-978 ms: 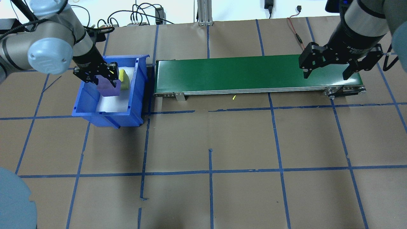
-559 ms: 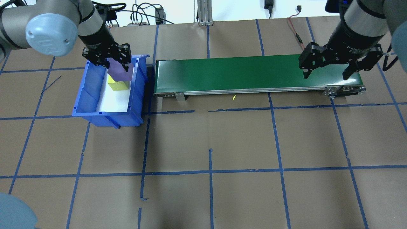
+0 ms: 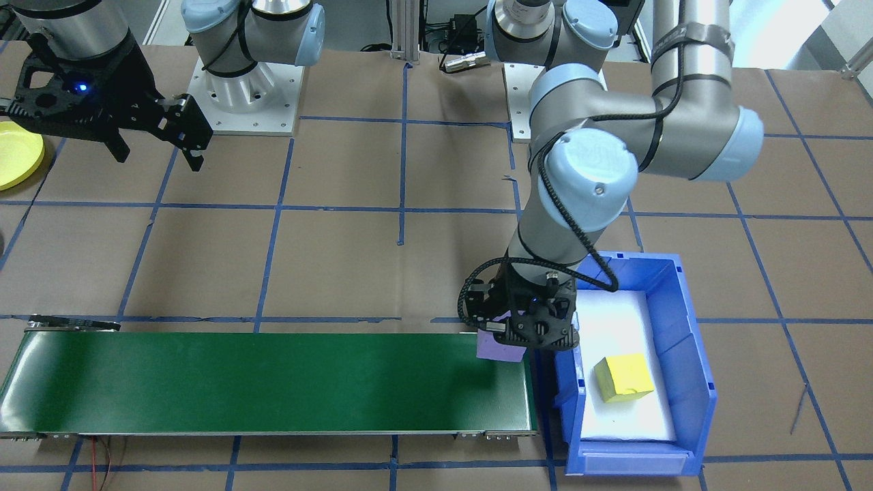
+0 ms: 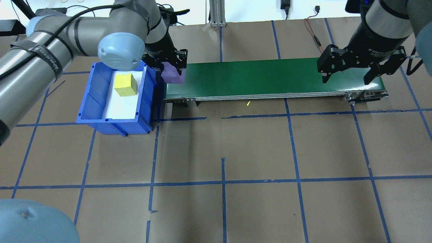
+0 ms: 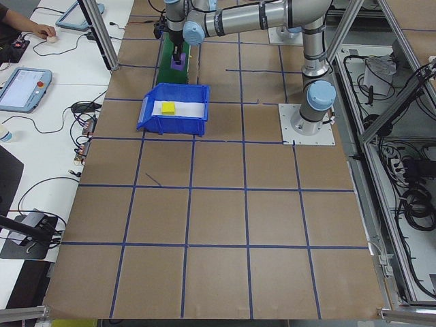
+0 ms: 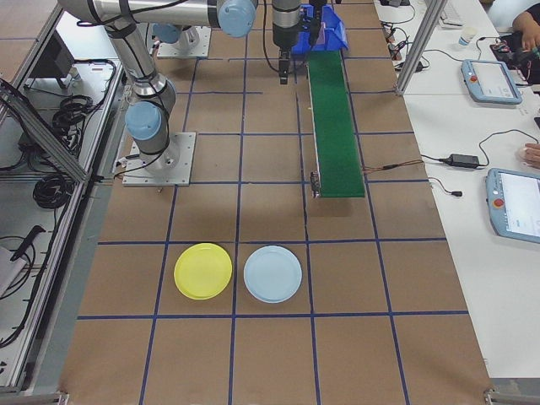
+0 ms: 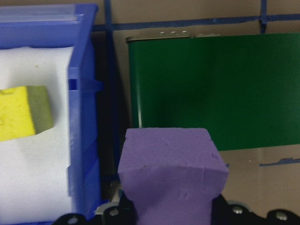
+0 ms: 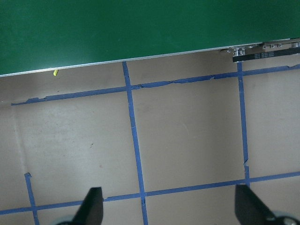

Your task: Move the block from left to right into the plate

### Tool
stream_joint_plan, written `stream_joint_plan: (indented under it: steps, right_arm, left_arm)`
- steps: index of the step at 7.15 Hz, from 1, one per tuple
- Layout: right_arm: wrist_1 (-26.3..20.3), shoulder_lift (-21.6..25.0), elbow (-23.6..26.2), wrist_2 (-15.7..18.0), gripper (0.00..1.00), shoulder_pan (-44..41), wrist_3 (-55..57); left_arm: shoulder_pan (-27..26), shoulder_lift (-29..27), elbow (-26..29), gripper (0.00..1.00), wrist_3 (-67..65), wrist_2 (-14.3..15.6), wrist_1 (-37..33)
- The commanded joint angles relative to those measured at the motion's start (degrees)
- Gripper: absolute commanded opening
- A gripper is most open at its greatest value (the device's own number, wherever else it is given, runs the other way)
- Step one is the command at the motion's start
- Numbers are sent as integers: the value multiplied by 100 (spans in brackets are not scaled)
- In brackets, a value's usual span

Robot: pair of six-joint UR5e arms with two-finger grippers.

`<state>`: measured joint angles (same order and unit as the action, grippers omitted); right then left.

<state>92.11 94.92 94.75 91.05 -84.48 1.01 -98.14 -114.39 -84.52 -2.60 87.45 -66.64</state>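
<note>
My left gripper (image 4: 172, 71) is shut on a purple block (image 4: 172, 76), which hangs over the left end of the green conveyor belt (image 4: 270, 77), just past the blue bin's wall. In the left wrist view the purple block (image 7: 171, 173) fills the lower middle. A yellow block (image 4: 125, 85) lies on white padding inside the blue bin (image 4: 94, 101). Over the bare table in front of the belt my right gripper (image 4: 345, 80) stands open, holding nothing. The yellow plate (image 6: 202, 270) lies on the table well past the belt's right end, and its edge shows at the plate (image 3: 17, 155) in the front view.
A pale blue plate (image 6: 272, 273) lies beside the yellow one. The table is brown paper with a blue tape grid. A small yellow scrap (image 4: 248, 103) lies in front of the belt. Cables run along the far edge.
My left gripper lifted the purple block out of the blue bin and carried it right, over the bin wall to the belt's left end. The right arm has not moved.
</note>
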Motion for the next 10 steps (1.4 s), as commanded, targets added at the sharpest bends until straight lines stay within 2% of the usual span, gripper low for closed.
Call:
stream_joint_plan:
  steps: [1, 2, 3, 4, 6, 7, 8, 10]
  right_arm:
    - [0, 0, 0, 0, 100, 2, 5]
    - [0, 0, 0, 0, 100, 2, 5]
    - [0, 0, 0, 0, 100, 2, 5]
    - [0, 0, 0, 0, 100, 2, 5]
    - [0, 0, 0, 0, 100, 2, 5]
    - [0, 0, 0, 0, 100, 2, 5]
    - [0, 0, 0, 0, 100, 11, 5]
    - [-9, 0, 0, 0, 100, 11, -4]
  left_arm:
    - [-74, -504, -12, 31, -39, 0, 494]
    - [-74, -506, -99, 54, -39, 9, 503]
    - [-65, -523, -135, 86, -56, 18, 581]
    - [-65, -445, -109, 97, -56, 53, 626]
    - [-39, -182, 48, 100, -459, 36, 609]
    - [248, 167, 75, 100, -330, 79, 182]
    - [669, 258, -3, 100, -137, 88, 30]
    - [1460, 67, -65, 100, 163, 115, 11]
